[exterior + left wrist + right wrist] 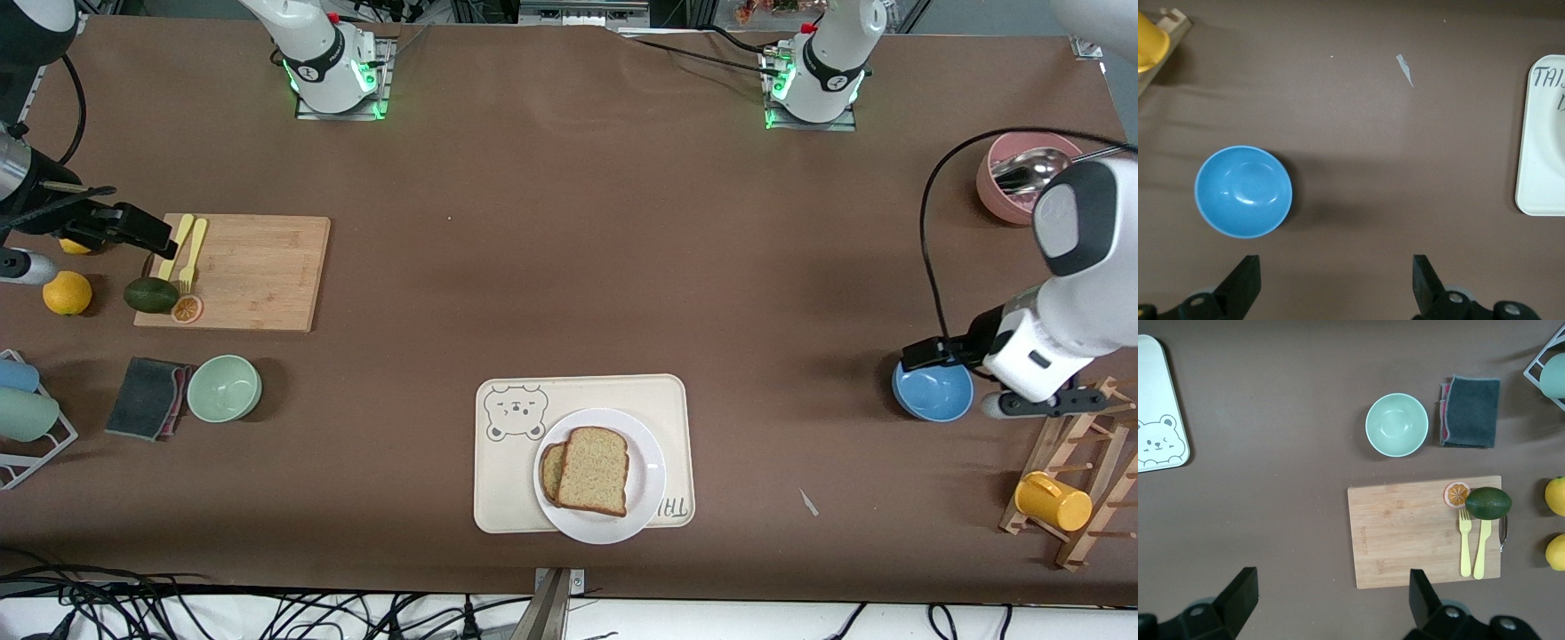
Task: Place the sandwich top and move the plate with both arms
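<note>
A: Plate (651, 471) sat nearest the front camera, on the bear-print tray (498, 498), its rim hanging over the tray's near edge. Sandwich top (594, 469) already lay on it, skewed, with a second slice (549, 471) peeking out beneath toward the right arm's end.

B: Grippers, view-left first?

A: Right gripper (1328, 603) hung over the cutting board (258, 267) edge by the yellow fork (193, 253), avocado (151, 294) and oranges (68, 292), jaws spread wide, nothing in them. Left gripper (1335, 283) hung beside the blue bowl (932, 391), also spread, empty. Both well apart from the plate.

B: Risks?

A: My read: placing looked done, the two-arm plate move too. Glossy rim, so a shallow pinch could slip. Uneven lift between arms would have tilted the plate and slid that offset top slice off. The plate overhung the tray, so a nudge could tip it or drag the tray along.

B: On approach?

A: Left arm might have clipped the blue bowl; right might have brushed the green bowl (224, 388) or cloth (147, 397).
</note>
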Tool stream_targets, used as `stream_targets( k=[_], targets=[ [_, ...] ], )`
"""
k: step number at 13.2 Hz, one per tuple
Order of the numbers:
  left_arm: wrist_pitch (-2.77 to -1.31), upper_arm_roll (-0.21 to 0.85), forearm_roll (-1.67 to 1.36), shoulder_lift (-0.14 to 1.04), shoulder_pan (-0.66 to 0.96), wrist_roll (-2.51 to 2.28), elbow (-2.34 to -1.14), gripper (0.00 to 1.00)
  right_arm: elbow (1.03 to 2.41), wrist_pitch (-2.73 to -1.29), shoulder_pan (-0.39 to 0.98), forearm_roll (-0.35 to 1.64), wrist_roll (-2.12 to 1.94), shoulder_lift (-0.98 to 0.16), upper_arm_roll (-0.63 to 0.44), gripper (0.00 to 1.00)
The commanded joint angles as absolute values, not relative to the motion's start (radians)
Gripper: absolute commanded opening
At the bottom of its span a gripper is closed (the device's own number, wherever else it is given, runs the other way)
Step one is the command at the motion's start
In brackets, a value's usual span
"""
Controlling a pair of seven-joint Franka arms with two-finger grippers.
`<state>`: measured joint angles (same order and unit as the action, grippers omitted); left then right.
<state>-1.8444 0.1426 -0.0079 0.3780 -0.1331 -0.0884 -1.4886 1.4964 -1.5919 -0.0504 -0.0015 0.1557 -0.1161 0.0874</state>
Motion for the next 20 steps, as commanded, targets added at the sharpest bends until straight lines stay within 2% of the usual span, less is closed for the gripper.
stream_targets(
  k=[1,8,16,20],
  targets=[
    [-1.801,0.14,0.025,0.27,-0.14,-0.103,-1.534,1.0,1.491,-1.588,-0.055,0.009,0.141,-0.103,0.091,1.0],
    [-1.726,0.132,0.023,0.204,-0.14,-0.104,-1.519,1.0,1.491,-1.577,-0.055,0.011,0.137,-0.103,0.092,1.0],
    [-1.721,0.133,0.025,0.164,-0.153,-0.133,-1.52,1.0,1.491,-1.577,-0.054,0.011,0.135,-0.103,0.092,1.0],
    [-1.721,0.071,0.025,0.172,-0.083,-0.138,-1.52,1.0,1.491,-1.578,-0.054,0.011,0.135,-0.104,0.092,1.0]
  ],
)
